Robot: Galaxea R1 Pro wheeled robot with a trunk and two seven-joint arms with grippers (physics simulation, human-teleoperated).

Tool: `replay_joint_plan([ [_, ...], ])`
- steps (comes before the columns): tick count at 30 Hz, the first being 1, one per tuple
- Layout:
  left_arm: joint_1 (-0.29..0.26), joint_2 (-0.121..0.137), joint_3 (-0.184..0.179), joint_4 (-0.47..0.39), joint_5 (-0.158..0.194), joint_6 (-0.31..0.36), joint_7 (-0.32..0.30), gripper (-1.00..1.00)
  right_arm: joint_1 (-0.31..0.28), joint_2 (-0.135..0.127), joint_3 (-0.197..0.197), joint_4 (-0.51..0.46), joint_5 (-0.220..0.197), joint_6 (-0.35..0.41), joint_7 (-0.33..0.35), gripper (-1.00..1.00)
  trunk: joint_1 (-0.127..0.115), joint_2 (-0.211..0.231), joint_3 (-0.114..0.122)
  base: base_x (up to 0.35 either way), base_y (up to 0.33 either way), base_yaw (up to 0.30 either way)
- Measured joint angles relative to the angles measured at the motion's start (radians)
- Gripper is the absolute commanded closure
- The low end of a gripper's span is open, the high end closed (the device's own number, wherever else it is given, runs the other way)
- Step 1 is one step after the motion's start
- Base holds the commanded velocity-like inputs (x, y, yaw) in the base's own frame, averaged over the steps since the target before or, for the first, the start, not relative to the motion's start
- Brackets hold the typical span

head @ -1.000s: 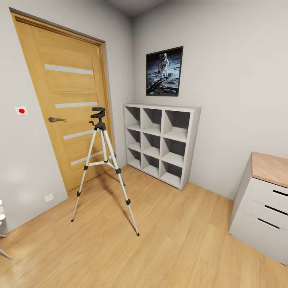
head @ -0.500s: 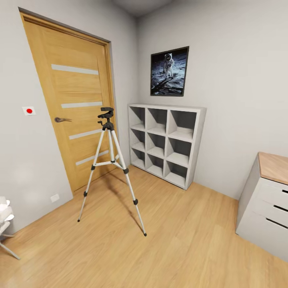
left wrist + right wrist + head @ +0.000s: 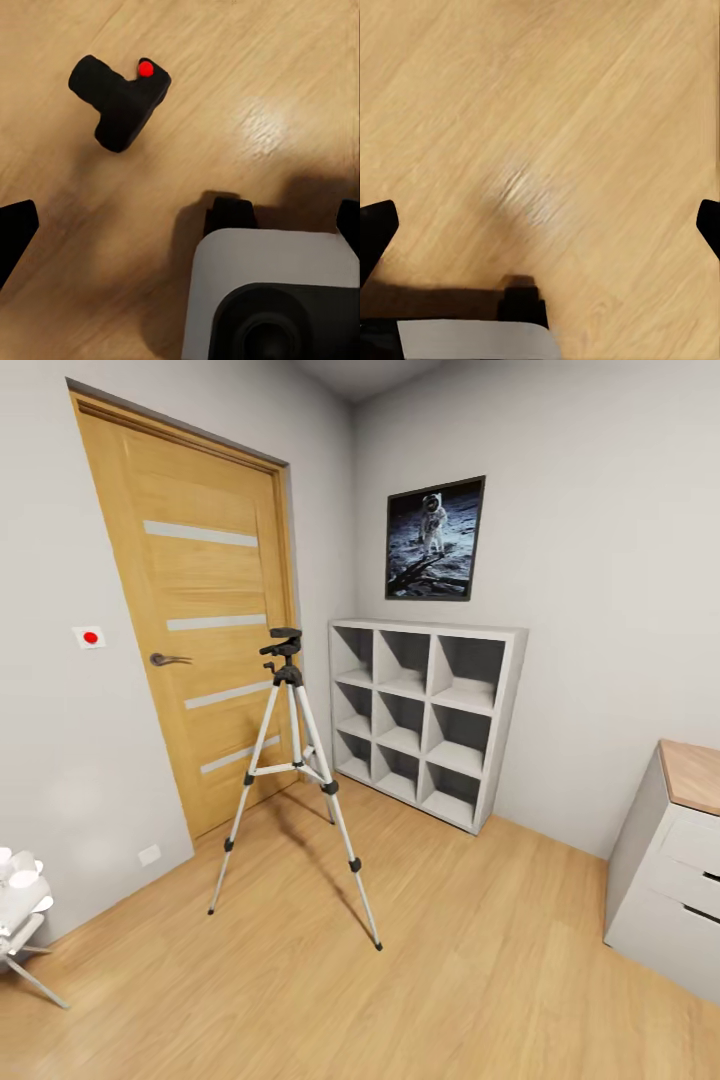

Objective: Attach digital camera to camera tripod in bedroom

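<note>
Risking kicking the camera (on floor, off from tripod); both grippers spread, empty.

Black digital camera (red dot) on plank floor; camera tripod upright by door.

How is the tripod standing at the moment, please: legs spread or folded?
Spread. The tripod stands upright on the floor, its three legs splayed apart, braced midway, feet planted separately.
</note>
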Motion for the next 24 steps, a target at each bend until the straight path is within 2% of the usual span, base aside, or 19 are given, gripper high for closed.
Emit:
replay_joint_plan([
  [1, -0.023, -0.002, -0.001, 0.000, 0.002, 0.008, -0.015, -1.00, 0.005, -0.001, -0.001, -0.087, 0.002, 0.087, 0.001, -1.00, 0.000, 0.000, 0.000, -0.137, 0.028, -0.027],
  [7, -0.063, -0.009, -0.002, 0.001, 0.004, 0.018, -0.035, -1.00, 0.010, -0.003, -0.003, -0.170, 0.002, 0.192, 0.003, -1.00, 0.000, 0.000, 0.000, -0.233, 0.015, -0.052],
  [9, -0.096, -0.014, -0.003, 0.001, 0.005, 0.028, -0.044, -1.00, 0.012, -0.001, -0.004, -0.257, 0.000, 0.255, 0.004, -1.00, 0.001, 0.000, 0.000, -0.313, 0.002, -0.019],
  [10, -0.124, -0.014, -0.001, 0.000, 0.007, 0.053, -0.046, -1.00, 0.012, 0.000, -0.003, -0.328, 0.000, 0.304, 0.004, -1.00, 0.001, 0.000, 0.000, -0.306, 0.002, -0.015],
  [11, -0.125, -0.014, -0.002, 0.000, 0.007, 0.054, -0.046, -1.00, 0.012, 0.000, -0.003, -0.332, 0.000, 0.306, 0.004, -1.00, 0.001, 0.000, 0.000, -0.268, 0.002, -0.012],
  [16, -0.217, -0.015, 0.003, -0.007, 0.017, 0.164, -0.050, -1.00, 0.012, 0.003, 0.000, -0.524, -0.001, 0.498, 0.003, -1.00, 0.000, 0.000, 0.000, -0.144, 0.001, -0.006],
  [18, -0.257, -0.015, 0.011, -0.009, 0.038, 0.227, -0.050, -1.00, 0.007, 0.005, 0.001, -0.568, -0.003, 0.559, 0.002, -1.00, 0.000, 0.000, 0.000, -0.053, 0.000, -0.002],
  [19, -0.307, -0.014, 0.034, -0.011, 0.093, 0.327, -0.047, -1.00, -0.005, 0.008, 0.002, -0.618, -0.007, 0.628, 0.003, -1.00, 0.000, 0.000, 0.000, -0.029, 0.000, -0.001],
  [21, -0.347, -0.014, 0.045, -0.013, 0.125, 0.386, -0.044, -1.00, -0.020, 0.013, 0.001, -0.667, -0.007, 0.670, 0.002, -1.00, 0.008, -0.014, -0.006, -0.021, 0.000, -0.001],
  [24, -0.381, -0.015, 0.052, -0.027, 0.151, 0.438, -0.041, -1.00, -0.035, 0.019, 0.000, -0.751, -0.009, 0.741, 0.002, -1.00, 0.019, -0.035, -0.016, -0.012, 0.000, -0.001],
])
